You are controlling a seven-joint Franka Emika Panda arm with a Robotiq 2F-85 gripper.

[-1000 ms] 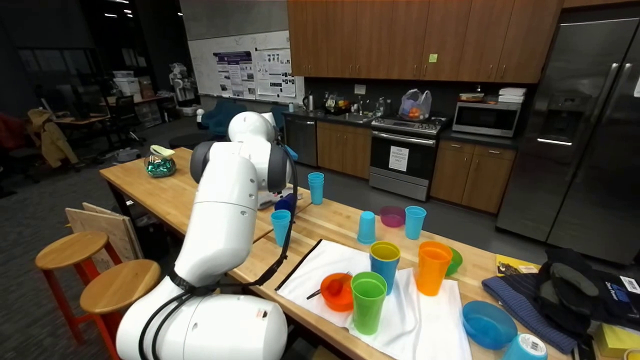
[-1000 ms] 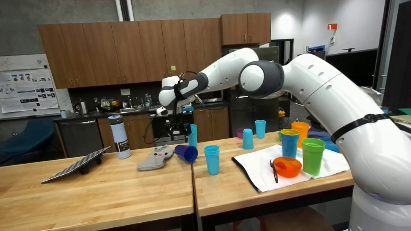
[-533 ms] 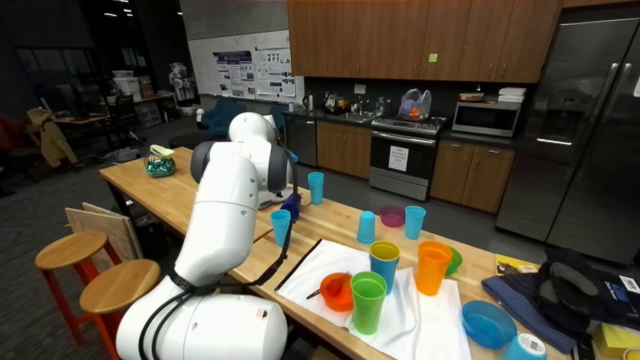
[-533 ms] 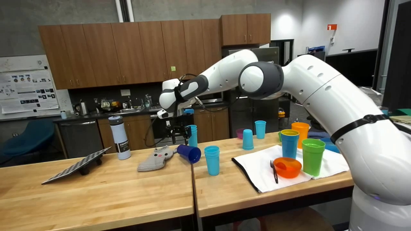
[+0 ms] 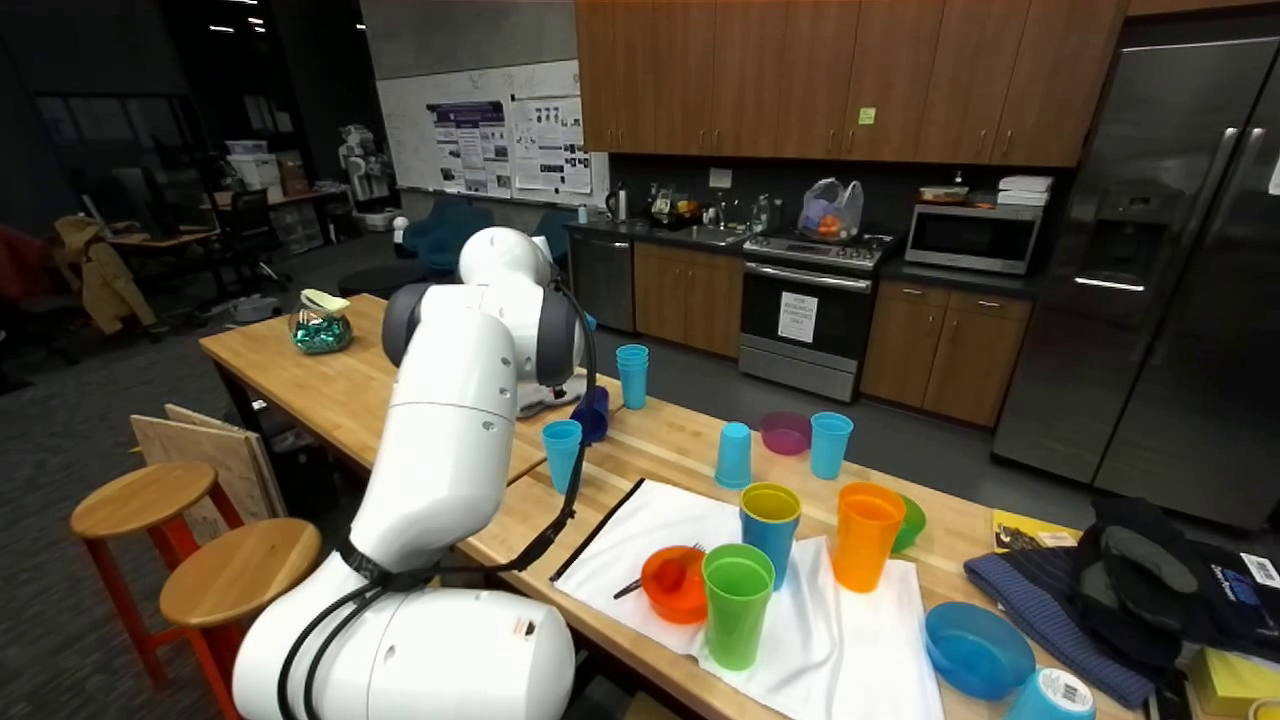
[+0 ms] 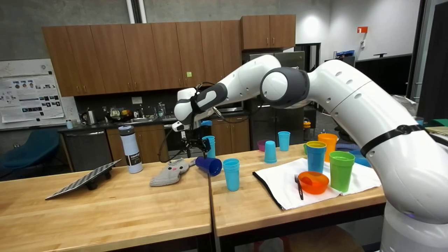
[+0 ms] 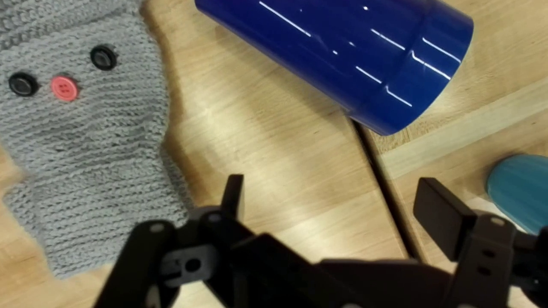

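Navy cup (image 6: 207, 165) shifted farther over table seam (image 7: 388, 193), tool (image 7: 336, 199) spread wide

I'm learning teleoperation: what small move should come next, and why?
Perhaps ease the gripper toward the dark blue cup: in the wrist view, the cup lies on its side beyond the jaws, which stand open over the table.

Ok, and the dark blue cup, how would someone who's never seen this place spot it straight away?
Find the dark seam between the two wooden tabletops. At that seam, beside the grey knitted piece and near an upright light-blue cup, is the dark blue cup. Unlike that paler, standing neighbour, it is deep blue and lies on its side.
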